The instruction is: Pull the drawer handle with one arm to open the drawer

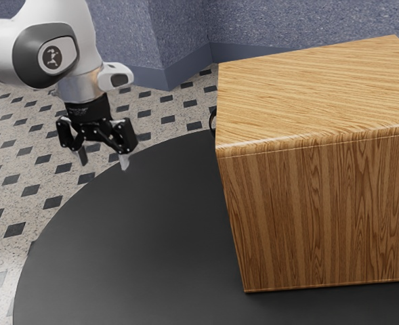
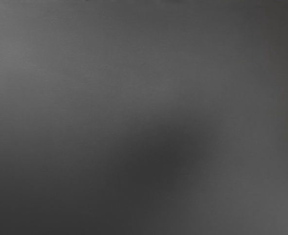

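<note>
A wooden drawer cabinet [image 1: 311,135] is seen standing upright on the black worktop [image 1: 131,244], well apart from the gripper [image 1: 104,162], on the exterior view's right of it. It is shaped as a plain box, with light brown grain on its top and near side. At the edge of the face turned toward the gripper a small dark piece [image 1: 213,120] is seen, possibly the handle. Whether the drawer is open cannot be told.
</note>
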